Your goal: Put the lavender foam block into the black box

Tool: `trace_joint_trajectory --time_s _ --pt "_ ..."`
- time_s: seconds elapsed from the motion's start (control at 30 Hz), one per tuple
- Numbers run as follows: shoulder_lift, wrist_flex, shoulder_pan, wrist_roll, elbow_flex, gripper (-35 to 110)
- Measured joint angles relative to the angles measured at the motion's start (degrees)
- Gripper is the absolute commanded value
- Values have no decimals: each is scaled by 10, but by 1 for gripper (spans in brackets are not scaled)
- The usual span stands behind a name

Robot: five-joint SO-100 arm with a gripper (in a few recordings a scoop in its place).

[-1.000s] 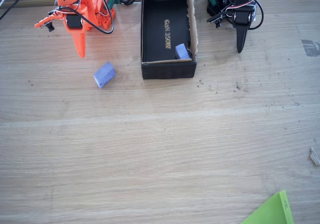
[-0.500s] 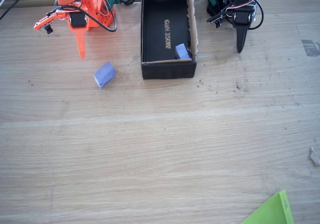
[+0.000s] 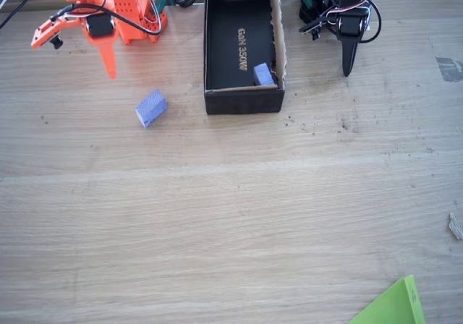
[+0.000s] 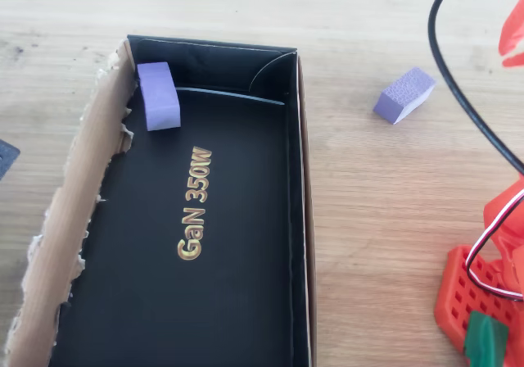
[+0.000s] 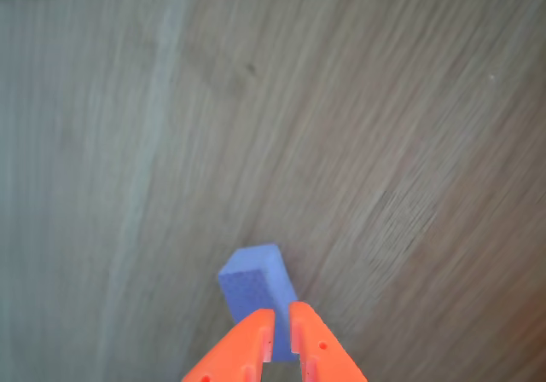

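Orange gripper (image 5: 275,321) with fingers nearly closed on nothing, above lavender foam block (image 3: 151,108) on table (image 3: 231,215), left of black box (image 3: 243,100)

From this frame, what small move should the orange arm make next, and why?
Probably open the end effector and lower it over the lavender foam block: the block lies loose on the table left of the black box, and the end effector hangs above it, nearly shut and empty.
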Motion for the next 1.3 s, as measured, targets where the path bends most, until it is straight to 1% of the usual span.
trace_joint_trajectory --time_s 0.23,0.33,0.5,1.17,1.3 --pt "-171 63 12 -11 -142 0" --pt "-221 89 18 -13 -172 0" --pt "-261 94 19 -18 -193 0" --pt "-375 179 -40 -2 -305 0" --pt "-400 215 -45 8 -326 0"
